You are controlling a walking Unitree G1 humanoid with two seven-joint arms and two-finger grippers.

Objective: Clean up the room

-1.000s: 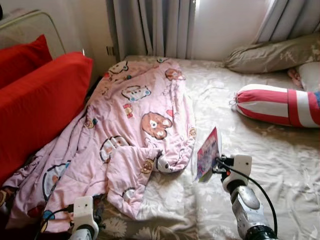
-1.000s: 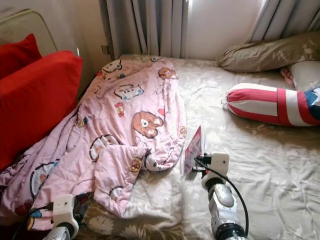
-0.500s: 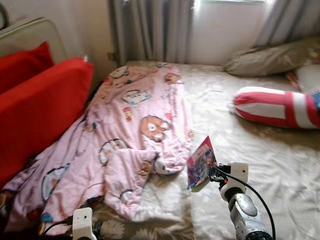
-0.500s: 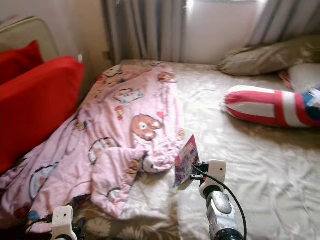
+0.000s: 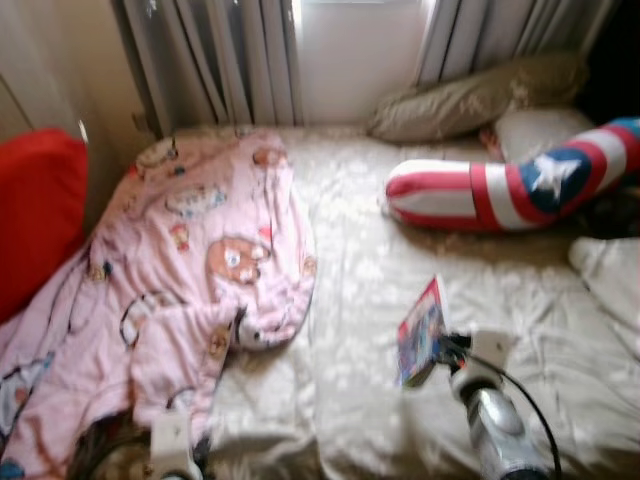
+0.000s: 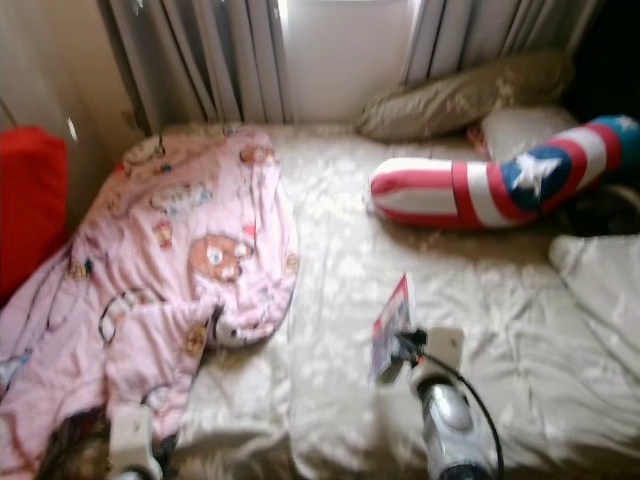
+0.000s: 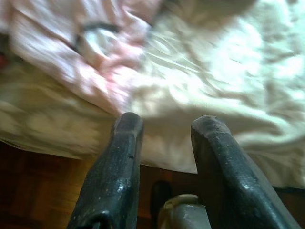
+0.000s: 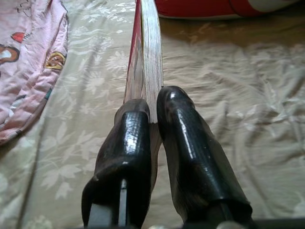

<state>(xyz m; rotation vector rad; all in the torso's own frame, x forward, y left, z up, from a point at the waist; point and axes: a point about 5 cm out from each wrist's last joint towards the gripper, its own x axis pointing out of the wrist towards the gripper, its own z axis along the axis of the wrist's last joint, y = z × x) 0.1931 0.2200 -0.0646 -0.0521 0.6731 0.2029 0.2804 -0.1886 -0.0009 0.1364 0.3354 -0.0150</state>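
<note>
Your right gripper (image 8: 152, 112) clamps a thin book (image 5: 420, 330) above the bed (image 5: 370, 270). Your left gripper (image 7: 164, 126) hangs empty, fingers apart. The grip looks near the edge, so a swing could slip it.

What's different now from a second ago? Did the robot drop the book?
No. The right claw still pinches the book above the bed. Mostly the whole robot turned right, so the whole picture slid left; nothing on the bed moved. The pink blanket and the striped pillow stayed as they were; the left claw, open and low by the bed's edge, moved with the robot.
</note>
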